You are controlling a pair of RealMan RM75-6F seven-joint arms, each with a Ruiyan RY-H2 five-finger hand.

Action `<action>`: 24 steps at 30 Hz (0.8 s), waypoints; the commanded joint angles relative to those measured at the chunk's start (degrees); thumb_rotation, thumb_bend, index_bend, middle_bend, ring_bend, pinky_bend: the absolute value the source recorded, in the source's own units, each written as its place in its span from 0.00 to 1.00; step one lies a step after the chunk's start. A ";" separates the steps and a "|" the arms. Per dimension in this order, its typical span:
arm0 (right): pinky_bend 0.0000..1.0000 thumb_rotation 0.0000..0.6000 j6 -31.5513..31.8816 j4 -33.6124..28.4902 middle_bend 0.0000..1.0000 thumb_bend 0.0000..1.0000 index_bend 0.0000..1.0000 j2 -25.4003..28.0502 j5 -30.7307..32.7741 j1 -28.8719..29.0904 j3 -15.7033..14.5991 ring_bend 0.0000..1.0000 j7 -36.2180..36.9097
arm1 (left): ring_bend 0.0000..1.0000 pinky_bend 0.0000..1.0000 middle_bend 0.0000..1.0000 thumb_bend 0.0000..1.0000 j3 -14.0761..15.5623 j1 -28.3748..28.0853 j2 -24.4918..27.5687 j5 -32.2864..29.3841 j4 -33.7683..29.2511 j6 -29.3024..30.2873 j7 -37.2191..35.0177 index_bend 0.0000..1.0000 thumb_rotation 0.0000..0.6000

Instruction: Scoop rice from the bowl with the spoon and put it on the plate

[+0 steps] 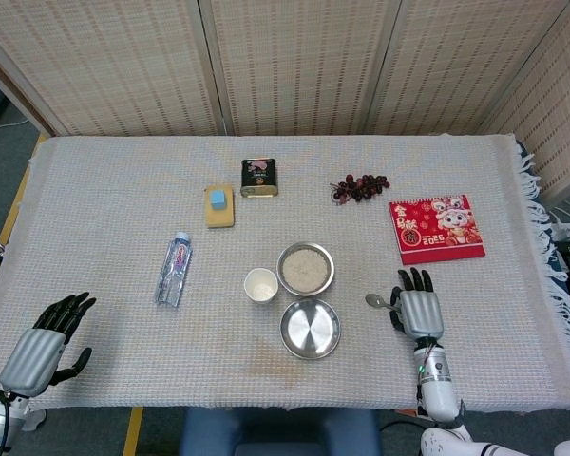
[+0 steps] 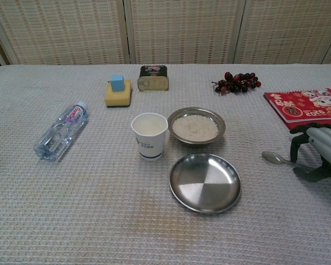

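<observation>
A steel bowl of white rice (image 1: 305,269) (image 2: 196,127) sits mid-table, with the empty steel plate (image 1: 310,329) (image 2: 204,182) just in front of it. To their right a metal spoon (image 1: 377,300) (image 2: 274,158) lies flat on the cloth, its bowl pointing left. My right hand (image 1: 418,309) (image 2: 317,149) is palm down over the spoon's handle, fingers arched around it and the thumb below, and the handle end is hidden under the hand. My left hand (image 1: 40,347) hovers over the near left table edge, fingers spread, holding nothing.
A paper cup (image 1: 260,285) stands left of the bowl. A water bottle (image 1: 174,269) lies further left. At the back are a yellow sponge with a blue block (image 1: 219,206), a tin (image 1: 258,178) and grapes (image 1: 360,186). A red calendar (image 1: 436,228) lies beyond my right hand.
</observation>
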 commanded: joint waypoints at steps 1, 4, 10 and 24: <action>0.00 1.00 0.08 0.07 0.13 0.28 0.54 -0.02 -0.03 0.04 -0.11 0.00 0.05 | 0.00 0.12 0.00 0.41 0.01 0.02 0.00 0.06 0.02 0.07 -0.07 0.00 1.00; 0.00 1.00 0.14 0.18 0.14 0.28 0.55 -0.06 0.03 0.11 -0.23 0.00 0.00 | 0.00 0.12 0.00 0.41 -0.02 -0.04 -0.06 0.06 0.07 -0.01 -0.05 0.00 1.00; 0.00 1.00 0.49 0.42 0.20 0.28 0.58 -0.24 -0.19 0.28 -0.45 0.00 -0.05 | 0.00 0.12 0.00 0.41 0.11 0.08 0.07 0.30 -0.04 0.23 -0.03 0.00 1.00; 0.00 1.00 2.08 1.98 0.28 0.28 0.61 -0.89 -1.70 0.70 -0.96 0.00 -0.98 | 0.00 0.12 0.00 0.41 0.07 0.07 0.05 0.20 -0.04 0.17 -0.05 0.00 1.00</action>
